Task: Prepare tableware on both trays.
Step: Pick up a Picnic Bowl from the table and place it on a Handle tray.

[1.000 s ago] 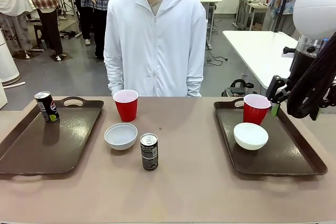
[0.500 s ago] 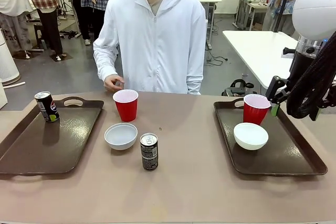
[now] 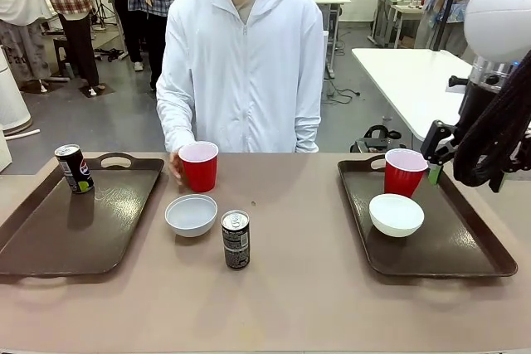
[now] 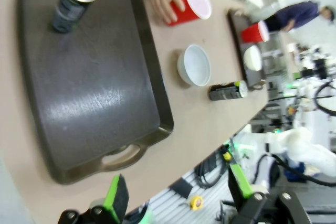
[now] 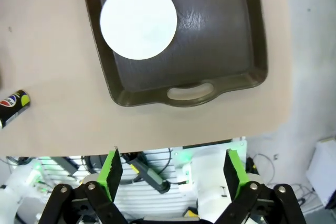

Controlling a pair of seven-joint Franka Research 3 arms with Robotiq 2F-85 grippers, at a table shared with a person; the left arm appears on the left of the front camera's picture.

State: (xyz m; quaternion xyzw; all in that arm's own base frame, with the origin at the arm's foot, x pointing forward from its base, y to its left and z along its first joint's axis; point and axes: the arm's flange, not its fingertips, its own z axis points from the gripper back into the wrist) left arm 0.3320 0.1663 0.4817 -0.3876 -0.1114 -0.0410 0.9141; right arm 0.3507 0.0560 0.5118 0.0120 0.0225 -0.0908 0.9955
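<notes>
The left tray (image 3: 83,230) carries one black can (image 3: 74,169) at its far corner. Between the trays, a red cup (image 3: 199,166), a white bowl (image 3: 191,215) and a second black can (image 3: 236,240) stand on the table. The person's hand (image 3: 177,167) rests against that cup. On the right tray (image 3: 452,246) are a red cup (image 3: 404,172) and a white bowl (image 3: 396,215). My left gripper (image 4: 178,192) hangs open high up, out to the left of the left tray. My right gripper (image 5: 172,166) hangs open above the right tray's (image 5: 220,51) near handle, with the bowl (image 5: 138,21) ahead of it.
The person in a white hooded jacket (image 3: 245,64) stands at the far edge of the table. My right arm (image 3: 494,80) rises at the right beside the right tray. Tabletop lies between the trays.
The person's hand has come forward from their side and down onto the red cup in the middle. Both grippers and all the tableware stay where they were.
</notes>
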